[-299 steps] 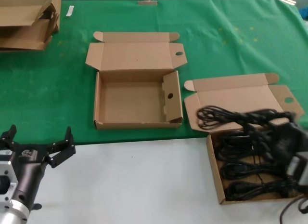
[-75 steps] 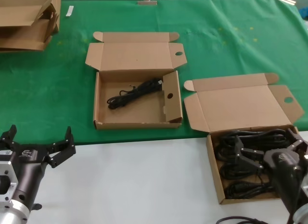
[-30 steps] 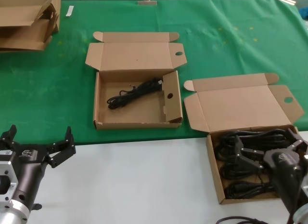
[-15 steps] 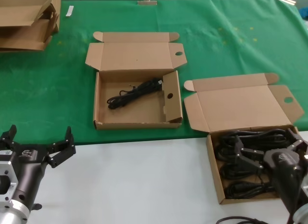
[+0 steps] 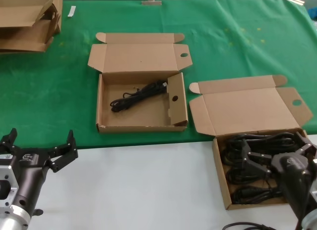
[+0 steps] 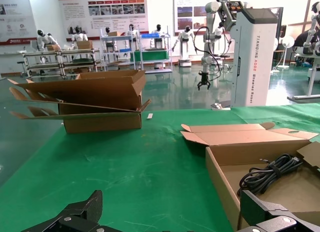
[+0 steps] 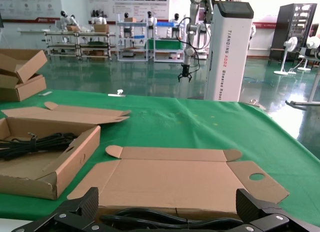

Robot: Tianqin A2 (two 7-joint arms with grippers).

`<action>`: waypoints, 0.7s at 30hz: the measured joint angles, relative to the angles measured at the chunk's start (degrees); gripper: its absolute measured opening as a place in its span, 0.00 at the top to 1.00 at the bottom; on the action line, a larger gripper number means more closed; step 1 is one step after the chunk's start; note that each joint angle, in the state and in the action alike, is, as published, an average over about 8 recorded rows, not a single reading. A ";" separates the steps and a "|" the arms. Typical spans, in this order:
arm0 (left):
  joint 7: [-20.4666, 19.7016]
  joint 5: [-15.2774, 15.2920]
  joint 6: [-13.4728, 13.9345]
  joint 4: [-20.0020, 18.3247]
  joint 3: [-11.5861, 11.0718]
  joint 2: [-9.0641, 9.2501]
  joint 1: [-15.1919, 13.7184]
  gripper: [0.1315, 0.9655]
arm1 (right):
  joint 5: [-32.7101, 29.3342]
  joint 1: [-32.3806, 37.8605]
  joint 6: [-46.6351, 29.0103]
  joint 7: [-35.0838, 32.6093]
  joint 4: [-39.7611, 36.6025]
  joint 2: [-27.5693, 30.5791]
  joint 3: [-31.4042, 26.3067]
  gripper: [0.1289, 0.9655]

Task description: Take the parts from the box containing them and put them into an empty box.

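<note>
The right gripper (image 5: 274, 152) hangs with jaws spread over the parts (image 5: 257, 165) in the box containing them (image 5: 221, 183) at the tabletop's near right corner. One cable bundle (image 5: 137, 96) lies in the empty box (image 5: 99, 109) mid-tabletop. The left gripper (image 5: 38, 141) waits, jaws spread, at the near left edge.

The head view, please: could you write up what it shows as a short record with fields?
source box: right box, lid open, several black cable bundles inside
target box: left box with holed inner flap, one cable bundle lying in it
right gripper: open, low over the source box's cables
left gripper: open, idle at the near left over the white surface
other: stack of open cardboard boxes at far left on the green cloth
</note>
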 joint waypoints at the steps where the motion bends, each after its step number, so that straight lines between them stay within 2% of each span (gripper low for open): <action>1: 0.00 0.00 0.00 0.00 0.00 0.00 0.00 0.00 | 0.00 0.00 0.00 0.00 0.00 0.00 0.00 0.00; 21: 0.00 0.00 0.00 0.00 0.00 0.00 0.00 0.00 | 0.00 0.00 0.00 0.00 0.00 0.00 0.00 0.00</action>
